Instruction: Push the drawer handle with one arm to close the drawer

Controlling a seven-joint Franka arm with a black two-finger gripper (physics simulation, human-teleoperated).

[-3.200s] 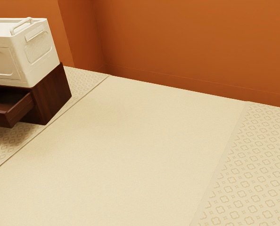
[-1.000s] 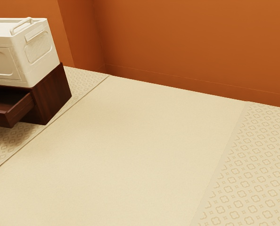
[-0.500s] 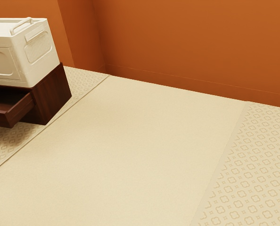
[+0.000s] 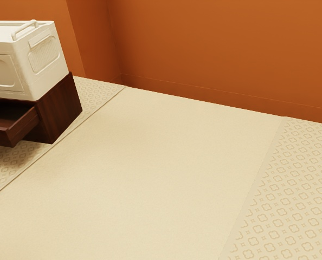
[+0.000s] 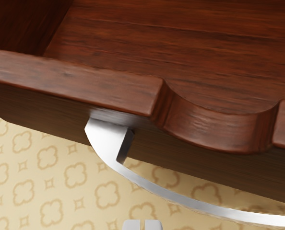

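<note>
The red-brown wooden drawer (image 5: 99, 84) stands open; near its curved silver metal handle (image 5: 181, 198), the pincer (image 5: 142, 225) is narrow, its tips apparently almost together.

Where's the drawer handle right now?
In the wrist view, the silver handle is on the outer face of the open drawer, its bar bowing outward near the scooped notch, with the fingers close by in that view.

The pincer (image 5: 142, 225) has 2 pale grey tips with rounded corners.
</note>
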